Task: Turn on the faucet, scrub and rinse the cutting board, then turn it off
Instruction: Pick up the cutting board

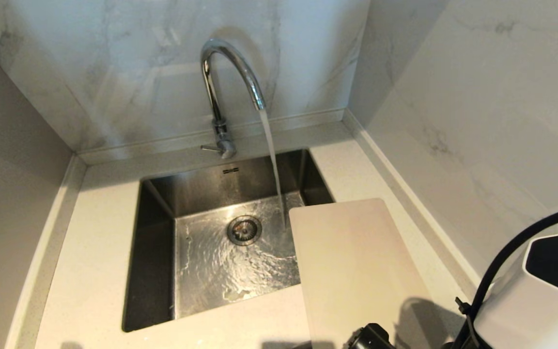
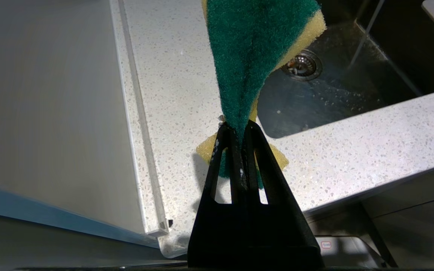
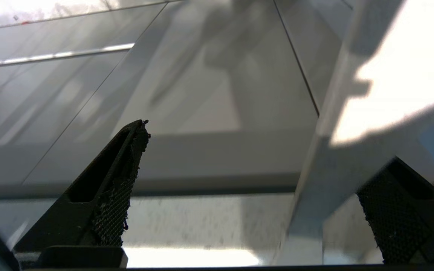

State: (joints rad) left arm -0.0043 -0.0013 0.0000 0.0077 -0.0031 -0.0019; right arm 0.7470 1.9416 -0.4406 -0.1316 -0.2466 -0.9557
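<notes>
Faucet (image 1: 225,72) runs into sink (image 1: 155,213); board (image 1: 356,271) overhangs its right rim. Left jaws clenched on sponge (image 2: 251,49); right jaws released.

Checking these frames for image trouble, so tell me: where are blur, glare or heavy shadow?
Head view: sharp, with the faucet mirrored faintly in the glossy wall. Left wrist view: the sponge is crisp. Right wrist view: smeared background, a blown-out bright patch, and shadows across the panels.

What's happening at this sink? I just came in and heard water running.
The faucet is on, pouring into the sink. The cutting board lies on the counter right of the basin, one corner over it, still out of the stream. The left gripper is shut on a green-and-yellow sponge. The right gripper is open, holding nothing.
</notes>
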